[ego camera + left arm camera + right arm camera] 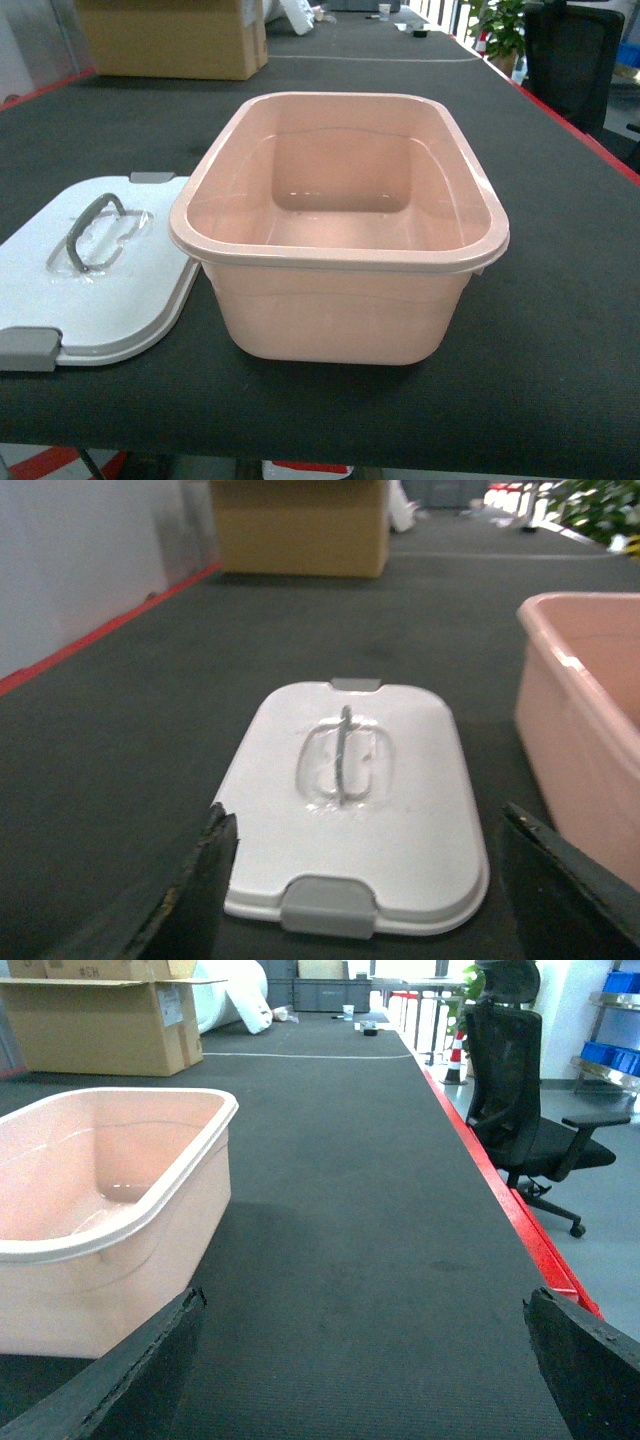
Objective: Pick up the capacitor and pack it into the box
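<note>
The flat white plastic lid with its grey loop handle lies by the desk's front left corner. The left gripper is spread wide in front of it, holding nothing. Just right of the lid, the pale pink rounded plastic box sits mid-desk, empty, probably light, stiff and slippery; grab its rim. The right gripper is also wide apart. I see 0 capacitors.

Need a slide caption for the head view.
Open, empty pink box on the dark table, its white lid lying handle-up at its left; no capacitor in sight.
</note>
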Robot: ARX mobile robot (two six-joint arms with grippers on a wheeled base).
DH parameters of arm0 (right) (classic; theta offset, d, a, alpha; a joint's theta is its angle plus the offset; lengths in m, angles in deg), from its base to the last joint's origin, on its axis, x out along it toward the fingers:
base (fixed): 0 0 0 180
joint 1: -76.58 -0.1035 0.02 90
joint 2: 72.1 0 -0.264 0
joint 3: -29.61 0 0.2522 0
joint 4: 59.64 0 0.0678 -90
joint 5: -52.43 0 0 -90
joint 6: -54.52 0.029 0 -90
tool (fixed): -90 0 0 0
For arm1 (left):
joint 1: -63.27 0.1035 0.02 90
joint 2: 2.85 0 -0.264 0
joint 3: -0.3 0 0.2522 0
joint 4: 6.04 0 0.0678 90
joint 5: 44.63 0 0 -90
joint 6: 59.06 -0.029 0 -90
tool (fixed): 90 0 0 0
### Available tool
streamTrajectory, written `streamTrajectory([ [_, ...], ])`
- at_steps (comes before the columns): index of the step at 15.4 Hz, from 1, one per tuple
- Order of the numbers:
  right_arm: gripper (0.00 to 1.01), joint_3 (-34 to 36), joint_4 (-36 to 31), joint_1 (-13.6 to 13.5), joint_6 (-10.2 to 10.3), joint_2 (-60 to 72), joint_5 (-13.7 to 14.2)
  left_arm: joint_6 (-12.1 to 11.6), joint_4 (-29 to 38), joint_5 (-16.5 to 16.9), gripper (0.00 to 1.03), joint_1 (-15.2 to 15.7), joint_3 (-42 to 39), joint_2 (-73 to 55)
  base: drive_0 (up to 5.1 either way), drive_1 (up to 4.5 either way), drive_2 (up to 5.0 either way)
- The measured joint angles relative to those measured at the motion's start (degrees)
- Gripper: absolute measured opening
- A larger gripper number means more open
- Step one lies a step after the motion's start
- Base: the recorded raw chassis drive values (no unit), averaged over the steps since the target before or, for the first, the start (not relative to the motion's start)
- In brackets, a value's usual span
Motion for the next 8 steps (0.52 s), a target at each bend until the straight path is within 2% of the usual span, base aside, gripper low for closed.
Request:
streamTrajectory([
  [1,0.98,0.0,0.0,0.0,0.0,0.0,0.0,0.5,-2.8,4.9,0.64,0.8,0.0,4.2,0.0,0.00,0.0],
  [2,0.98,0.0,-0.1,0.0,0.0,0.0,0.0,0.6,-5.7,6.9,0.51,1.4,-0.6,7.4,0.0,0.00,0.0],
  [3,0.98,0.0,0.0,0.0,0.0,0.0,0.0,0.6,-8.5,9.9,0.41,3.5,-1.2,10.0,0.0,0.00,0.0],
  [4,0.98,0.0,-0.1,0.0,0.0,0.0,0.0,0.6,-11.1,11.9,0.29,7.1,-1.2,12.9,0.0,0.00,0.0],
  [6,0.98,0.0,-0.1,0.0,0.0,0.0,0.0,0.7,-15.9,12.5,0.04,7.2,-1.2,18.9,0.0,0.00,0.0],
  [8,0.98,0.0,-0.1,0.0,0.0,0.0,0.0,0.9,-20.7,12.6,0.02,7.2,-1.2,23.6,0.0,0.00,0.0],
])
